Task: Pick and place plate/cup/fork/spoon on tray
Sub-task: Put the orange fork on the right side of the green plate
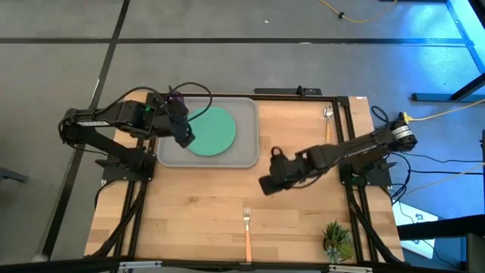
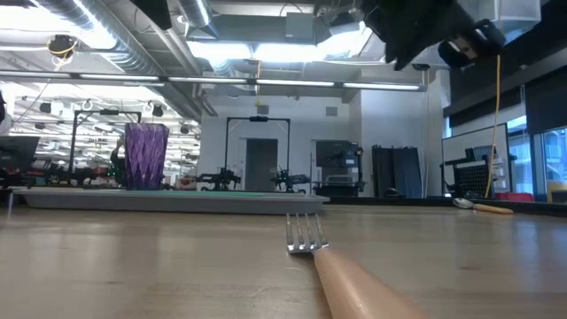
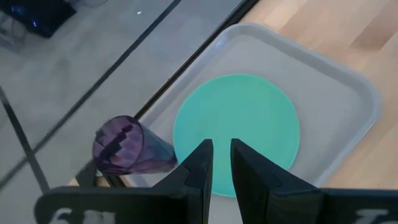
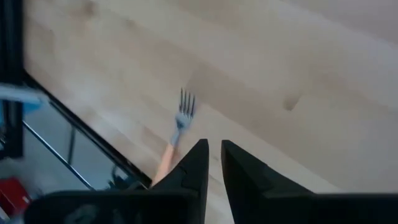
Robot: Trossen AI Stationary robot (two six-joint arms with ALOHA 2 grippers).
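The teal plate (image 1: 214, 130) lies flat on the grey tray (image 1: 246, 155) at the table's far left. The purple cup (image 1: 176, 98) stands upright in the tray's far left corner, as the low view (image 2: 146, 158) also shows. My left gripper (image 1: 185, 138) hovers over the plate's left edge (image 3: 236, 121) with its fingers open and empty, the cup (image 3: 127, 149) beside it. The fork (image 1: 246, 224) lies on the table near the front edge, tines toward the far side. My right gripper (image 1: 267, 184) hangs part open and empty above mid-table, far of the fork (image 4: 181, 118). The spoon (image 1: 328, 120) lies at the far right.
A small green potted plant (image 1: 336, 239) stands at the near right corner. Bare wood lies between the tray and the fork. In the low view the fork (image 2: 306, 235) is close in front and the spoon (image 2: 478, 206) is far right.
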